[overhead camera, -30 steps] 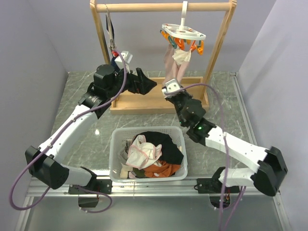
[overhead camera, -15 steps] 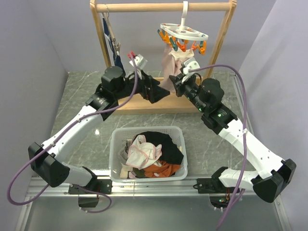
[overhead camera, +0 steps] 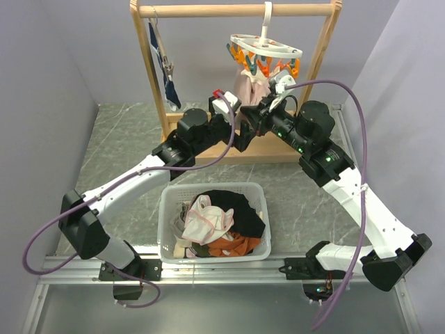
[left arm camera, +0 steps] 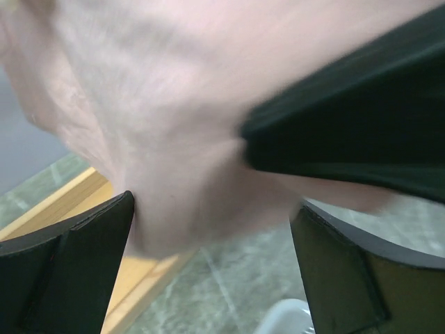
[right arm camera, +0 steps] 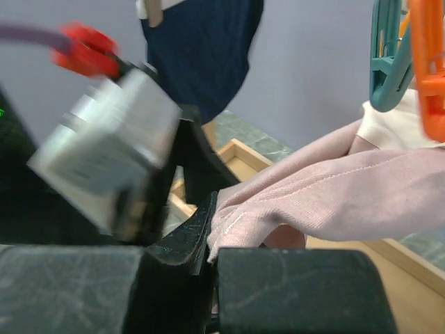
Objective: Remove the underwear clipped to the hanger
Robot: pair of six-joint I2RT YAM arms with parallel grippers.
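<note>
right gripper (right arm camera: 212, 256) pinches the pale pink underwear (right arm camera: 334, 202); left gripper (left arm camera: 212, 229) spreads wide around it. both arms stretch to upper centre, below the hanger (overhead camera: 268, 49).

Two arms are counted: one left arm (overhead camera: 132, 184) and one right arm (overhead camera: 348, 195). One wooden rack (overhead camera: 236, 10) is seen on the bench (overhead camera: 118, 139). One white ring hanger (overhead camera: 268, 47) is hung from it. One pale pink garment (overhead camera: 245, 87) is clipped there. One navy garment (overhead camera: 167, 76) is hung at the rack's left. The orange and teal pegs (overhead camera: 261, 64) are too crowded to be counted. One basket (overhead camera: 167, 209) is seen. In it one black garment (overhead camera: 233, 203), one whitish pink-edged garment (overhead camera: 208, 219) and one orange garment (overhead camera: 233, 243) can be told apart.
</note>
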